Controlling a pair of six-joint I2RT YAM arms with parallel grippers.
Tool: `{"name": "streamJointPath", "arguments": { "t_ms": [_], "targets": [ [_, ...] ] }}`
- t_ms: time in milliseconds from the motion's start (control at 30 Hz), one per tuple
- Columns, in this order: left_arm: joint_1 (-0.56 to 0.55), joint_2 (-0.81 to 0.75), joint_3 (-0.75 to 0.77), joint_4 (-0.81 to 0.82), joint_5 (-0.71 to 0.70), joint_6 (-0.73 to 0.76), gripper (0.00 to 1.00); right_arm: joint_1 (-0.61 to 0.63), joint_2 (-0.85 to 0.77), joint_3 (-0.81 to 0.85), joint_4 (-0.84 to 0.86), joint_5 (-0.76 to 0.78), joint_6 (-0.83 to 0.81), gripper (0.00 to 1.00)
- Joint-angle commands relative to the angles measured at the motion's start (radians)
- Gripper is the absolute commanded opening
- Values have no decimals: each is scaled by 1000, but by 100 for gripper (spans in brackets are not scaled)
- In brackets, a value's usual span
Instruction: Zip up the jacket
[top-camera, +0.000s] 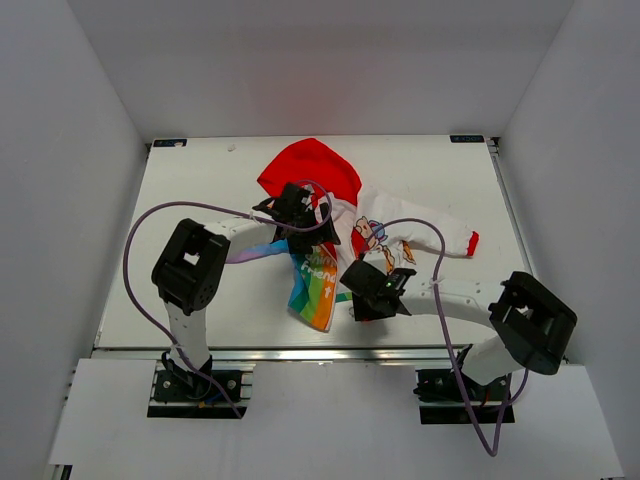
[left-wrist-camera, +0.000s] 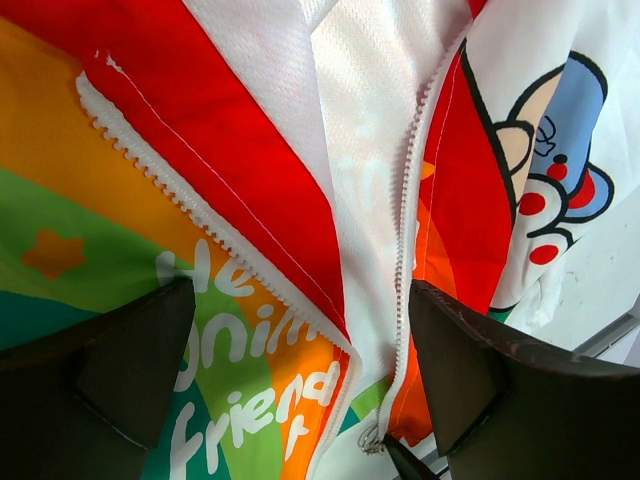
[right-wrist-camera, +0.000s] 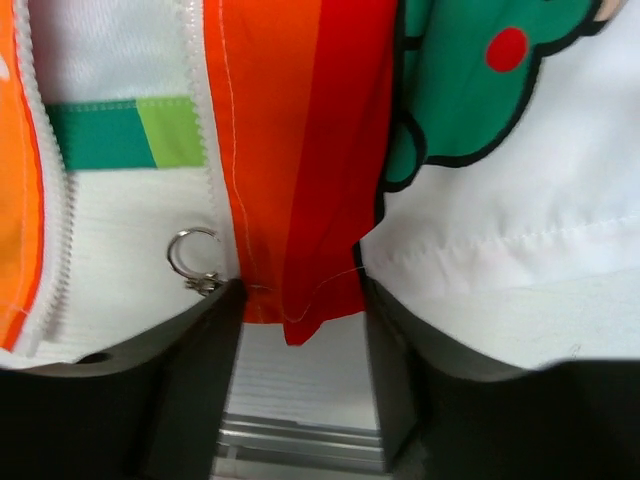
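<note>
Jacket unzipped; zipper ring visible, slider unclear.

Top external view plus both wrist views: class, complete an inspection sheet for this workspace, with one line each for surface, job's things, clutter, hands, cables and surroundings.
Surface: white table, flat.
Job's things: jacket lies mid-table with its red hood at the far side. The zipper is unzipped, its two rows apart even at the bottom; the ring pull shows near the hem.
Clutter: nothing seen.
Hands: left hand is open over the zipper rows. Right hand is closing at the hem, with fabric lying across its fingers.
Cables: a purple cable loops from each arm.
Surroundings: white walls on three sides.
</note>
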Motion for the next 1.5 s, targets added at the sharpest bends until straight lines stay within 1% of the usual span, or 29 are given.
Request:
{"name": "streamJointPath", "arguments": {
  "t_ms": [0,33,100,133,167,200,233,300,367,400,467,533,567,600,633,667,700,800,833,867,933,967,1000,1067,1100,1233,1333,1467],
  "targets": [
    [-2,0,-29,-79,-62,26,98,7,81,-39,31,-31,61,53],
    [-2,-1,-29,-81,-63,26,98,7,86,-43,25,-28,70,44],
    [-2,-3,-27,-84,-67,28,98,7,100,-53,14,-27,84,34],
    [-2,-5,-26,-89,-68,29,98,7,105,-60,13,-28,84,28],
    [-2,-8,-24,-92,-71,31,98,7,109,-62,14,-31,81,24],
    [-2,-9,-18,-101,-73,34,98,7,114,-62,10,-30,80,16],
    [-2,-12,-14,-107,-76,40,98,5,112,-65,13,-30,72,13],
    [-2,-24,5,-122,-83,49,98,7,91,-65,16,-24,60,0],
    [-2,-50,19,-136,-86,72,98,5,62,-66,30,-24,38,0],
    [-2,-60,28,-162,-71,100,98,2,22,-69,39,-28,29,0],
    [-2,-84,72,-193,-44,140,98,-13,-27,-85,83,-66,-11,0],
    [-2,-141,98,-230,-36,175,98,-41,-121,-106,140,-79,-41,0],
    [-2,-165,100,-237,-33,184,98,-55,-160,-135,169,-102,-58,0],
    [-2,-219,97,-242,-30,200,98,-76,-244,-154,200,-111,-73,0],
    [-2,-247,80,-239,-13,212,98,-85,-286,-174,265,-116,-99,0],
    [-2,-271,71,-234,2,221,98,-96,-369,-212,302,-131,-121,0],
    [-2,-309,65,-243,10,227,98,-114,-406,-230,333,-136,-136,0],
    [-3,-350,36,-292,24,217,98,-160,-509,-275,410,-189,-175,0],
    [-8,-377,17,-302,32,212,98,-171,-521,-280,418,-208,-178,0],
    [-26,-394,-36,-302,57,207,98,-185,-533,-283,424,-244,-181,0],
    [-66,-444,-96,-294,61,195,98,-213,-534,-295,430,-275,-179,0],
    [-133,-455,-115,-299,20,197,98,-217,-529,-298,430,-296,-181,0],
    [-171,-457,-122,-335,-25,195,98,-225,-527,-301,433,-303,-181,0],
    [-277,-428,-106,-383,-108,200,98,-228,-523,-307,428,-310,-181,0],
    [-291,-411,-92,-426,-143,204,98,-234,-523,-306,424,-311,-183,0],
    [-301,-330,-87,-495,-183,191,98,-243,-540,-298,379,-301,-183,0],
    [-310,-337,-130,-491,-169,174,98,-248,-555,-306,367,-297,-179,0],
    [-353,-351,-176,-521,-205,125,98,-253,-566,-320,356,-295,-173,0]
  ]
}}
